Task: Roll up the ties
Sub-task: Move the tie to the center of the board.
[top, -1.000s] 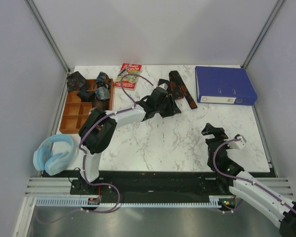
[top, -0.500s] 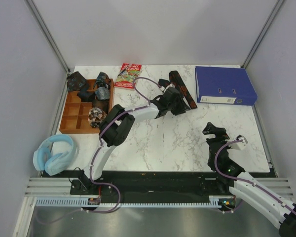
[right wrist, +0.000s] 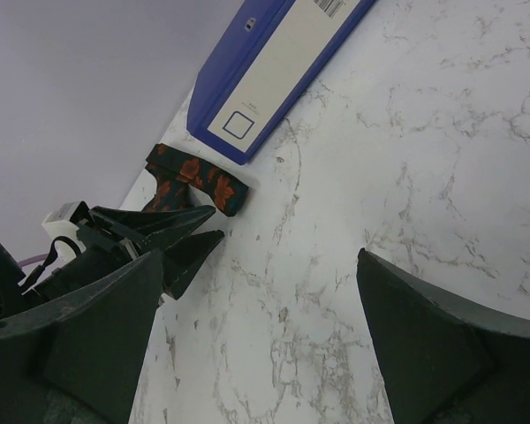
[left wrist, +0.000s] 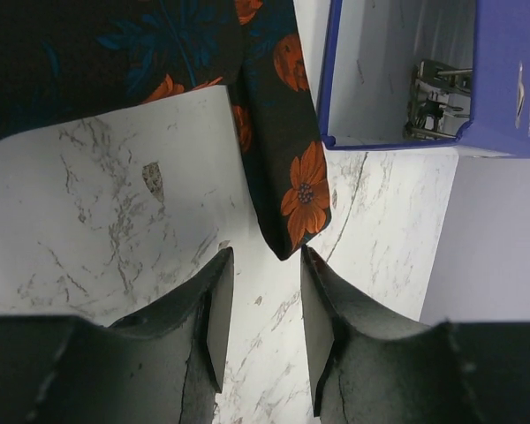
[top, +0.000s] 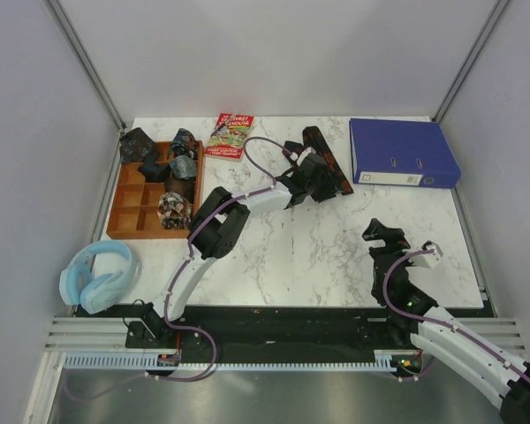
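Note:
The long black tie with orange-red blotches (top: 329,164) lies at the back middle of the table, left of the blue binder. Its pointed end (left wrist: 291,190) reaches down to just ahead of my left gripper (left wrist: 263,265), which is open and empty with the tip at the mouth of the jaws. In the top view the left gripper (top: 329,188) sits beside the tie's near end. The tie also shows in the right wrist view (right wrist: 199,181). Small dark rolled ties (top: 180,166) sit in the wooden tray. My right gripper (top: 384,234) is open and empty over the near right table.
A blue binder (top: 400,152) lies at the back right, close to the tie. A red-and-green booklet (top: 230,134) lies at the back. A wooden compartment tray (top: 134,212) stands at the left. Blue headphones (top: 95,276) rest at the near left edge.
My left arm has stretched farther back and right, bringing its gripper to the tie's near end. The right arm has barely moved.

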Motion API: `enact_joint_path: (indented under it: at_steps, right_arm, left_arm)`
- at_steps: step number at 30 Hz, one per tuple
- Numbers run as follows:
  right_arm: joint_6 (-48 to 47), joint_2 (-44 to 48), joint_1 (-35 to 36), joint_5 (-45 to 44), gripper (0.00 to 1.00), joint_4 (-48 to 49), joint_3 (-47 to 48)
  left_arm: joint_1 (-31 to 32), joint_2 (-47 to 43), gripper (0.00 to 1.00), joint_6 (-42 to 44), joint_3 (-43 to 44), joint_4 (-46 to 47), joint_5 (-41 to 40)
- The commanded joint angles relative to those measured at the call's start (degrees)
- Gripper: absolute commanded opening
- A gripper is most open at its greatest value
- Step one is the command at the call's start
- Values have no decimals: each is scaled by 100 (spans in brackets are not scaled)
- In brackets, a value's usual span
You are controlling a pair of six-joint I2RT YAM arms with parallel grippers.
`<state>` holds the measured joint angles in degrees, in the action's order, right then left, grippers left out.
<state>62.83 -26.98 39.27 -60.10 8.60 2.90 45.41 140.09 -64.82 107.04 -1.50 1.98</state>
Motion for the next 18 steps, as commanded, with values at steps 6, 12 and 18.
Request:
enact_joint_path:
  at_steps: [6,12,18]
  right_arm:
    - [10,-97,11,-90,98,221,-413]
    - [-16,-114,2,-81,98,265,-413]
    - [-34,-123,11,-81,98,282,-413]
  left_arm:
    - [47,88,42,-145,387,71,-286]
    - [73,299,41,-119,677,62,-242]
    - [117,379,40,-154,774,-262,-364]
